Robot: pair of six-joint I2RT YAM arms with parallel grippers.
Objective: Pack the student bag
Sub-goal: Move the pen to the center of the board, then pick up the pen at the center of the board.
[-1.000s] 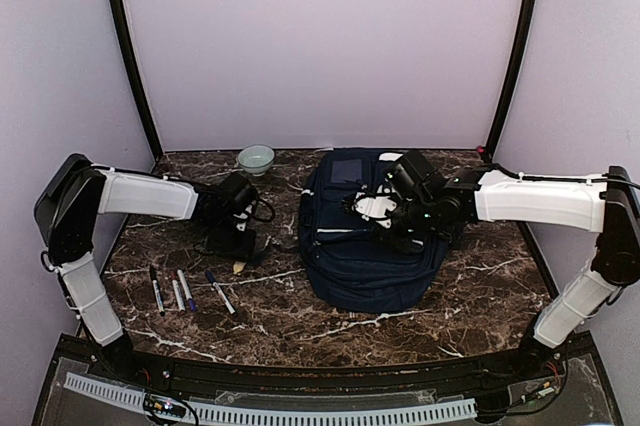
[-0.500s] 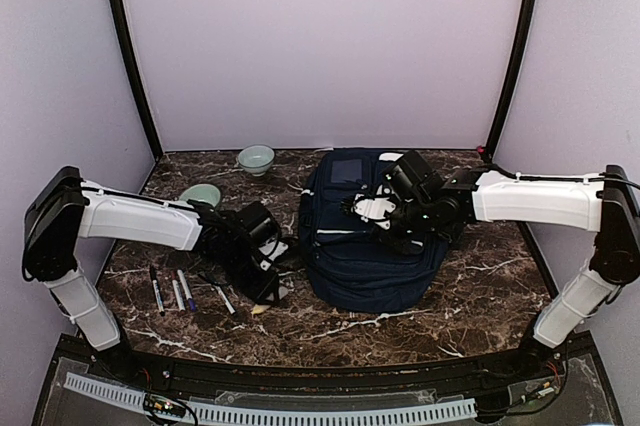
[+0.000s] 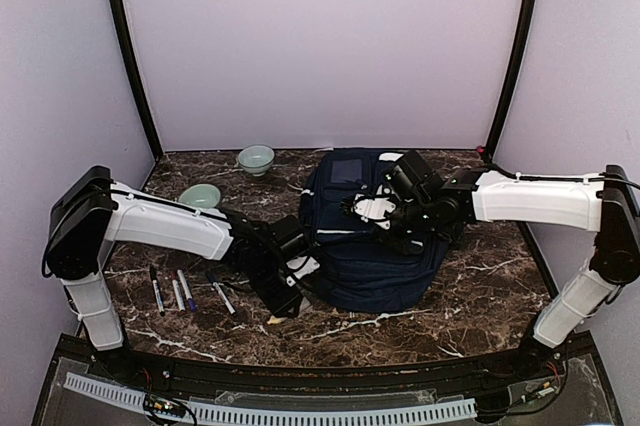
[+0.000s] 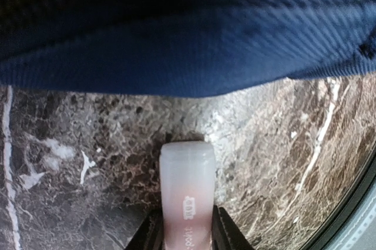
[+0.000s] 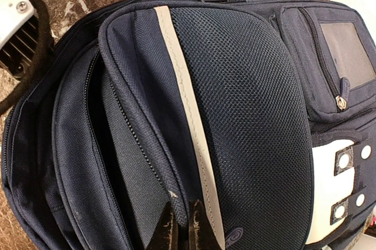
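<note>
The student bag (image 3: 375, 266) lies just ahead of the left tool (image 4: 187, 232), which is clamped on a pale tube (image 4: 188, 179). The right tool (image 5: 183, 226) pinches the bag's flap.

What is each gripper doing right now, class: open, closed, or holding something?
Left gripper: closed on a pale pinkish tube.
Right gripper: closed, pinching a fold of the student bag.
</note>
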